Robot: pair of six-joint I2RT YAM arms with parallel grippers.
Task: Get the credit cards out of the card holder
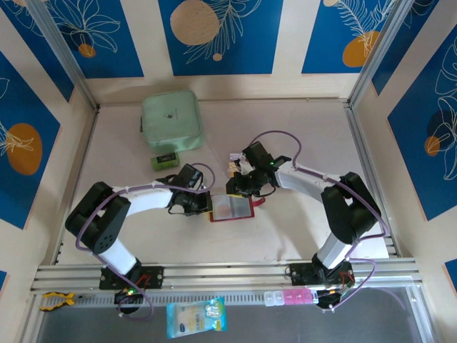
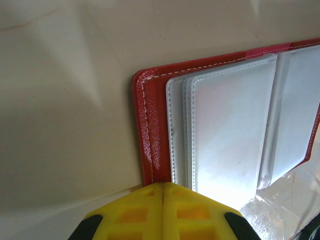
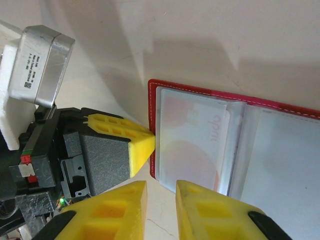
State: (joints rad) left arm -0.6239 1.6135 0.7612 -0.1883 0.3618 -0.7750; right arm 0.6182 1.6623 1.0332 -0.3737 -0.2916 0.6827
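The dark-red leather-like fold-over card holder point(image 1: 232, 208) lies open at the top view's centre, with a whitish red-marked card point(image 3: 195, 145) in its clear sleeve point(image 3: 172, 107). The left gripper point(image 2: 163, 192) is clenched empty, its tips touching the holder's left edge. The right gripper point(image 3: 161, 189) hovers slightly parted, grasping nothing, by the holder's lower edge in its wrist view.

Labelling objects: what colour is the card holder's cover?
The card holder is red with pale stitching; clearest in the left wrist view.
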